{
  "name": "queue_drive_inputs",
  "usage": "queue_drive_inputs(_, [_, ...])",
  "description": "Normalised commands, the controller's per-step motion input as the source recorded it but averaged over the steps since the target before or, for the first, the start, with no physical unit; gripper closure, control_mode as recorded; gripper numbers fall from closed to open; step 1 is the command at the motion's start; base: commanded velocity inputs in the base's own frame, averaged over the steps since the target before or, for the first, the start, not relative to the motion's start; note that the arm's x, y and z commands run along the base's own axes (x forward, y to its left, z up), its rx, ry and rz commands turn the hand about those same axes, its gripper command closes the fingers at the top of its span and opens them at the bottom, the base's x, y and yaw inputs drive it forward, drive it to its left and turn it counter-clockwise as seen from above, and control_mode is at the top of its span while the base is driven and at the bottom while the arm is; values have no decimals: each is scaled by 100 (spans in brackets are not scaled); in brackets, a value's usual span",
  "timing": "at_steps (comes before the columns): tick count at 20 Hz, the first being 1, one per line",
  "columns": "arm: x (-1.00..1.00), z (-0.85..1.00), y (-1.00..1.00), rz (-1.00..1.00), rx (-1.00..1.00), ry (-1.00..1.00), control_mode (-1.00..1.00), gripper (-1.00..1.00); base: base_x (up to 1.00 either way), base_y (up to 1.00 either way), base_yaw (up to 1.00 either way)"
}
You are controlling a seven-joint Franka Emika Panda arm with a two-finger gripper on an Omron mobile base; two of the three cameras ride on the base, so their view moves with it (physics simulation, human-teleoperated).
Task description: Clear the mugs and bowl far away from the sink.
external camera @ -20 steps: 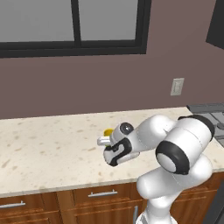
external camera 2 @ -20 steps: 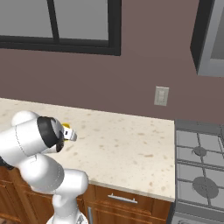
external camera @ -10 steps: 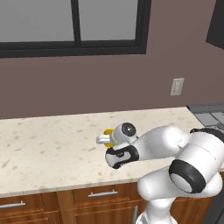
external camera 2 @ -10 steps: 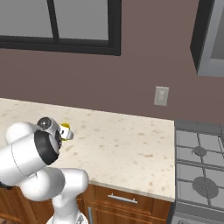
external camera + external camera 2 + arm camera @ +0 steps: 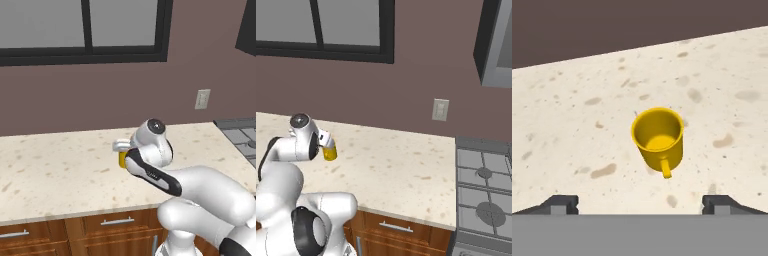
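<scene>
**Yellow mug set down on open counter, fingers spread above it**

Speckled beige countertop (image 5: 60, 170) runs below a brown wall with a dark-framed window (image 5: 85, 30); a stove (image 5: 486, 185) sits at the right edge of the right base view, and a wall outlet (image 5: 440, 109) hangs above the counter's right end.

At the centre of the hand view stands the yellow mug (image 5: 658, 137), upright on the counter, its handle turned toward the bottom of the frame. It is empty: the yellow floor of the cup shows plainly. In the left base view a sliver of the mug shows at mid-frame, just left of the arm's wrist.

The gripper (image 5: 640, 205) hangs above the mug with its two dark fingertips (image 5: 561, 204) set wide apart at the lower corners of the hand view, touching nothing.

Judged from this, the mug's placing looks done, or else a grasp is just being lined up; which one cannot be told. Next the arm likely needs to lift clear without clipping the rim or handle.
</scene>
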Motion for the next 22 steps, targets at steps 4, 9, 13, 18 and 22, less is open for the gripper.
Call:
queue_drive_inputs(4, [-9, 100, -22, 0, 0, 38, -100, -100, 0, 0, 0])
queue_drive_inputs(9, [-77, 82, -25, 0, 0, 11, -100, -100, 0, 0, 0])
queue_drive_inputs(13, [-100, 45, -20, -1, -3, -10, -100, -100, 0, 0, 0])
queue_drive_inputs(18, [-87, 12, -3, -3, -1, -26, -100, -100, 0, 0, 0])
queue_drive_inputs(22, [-50, 0, -4, -5, 0, -22, -100, -100, 0, 0, 0])
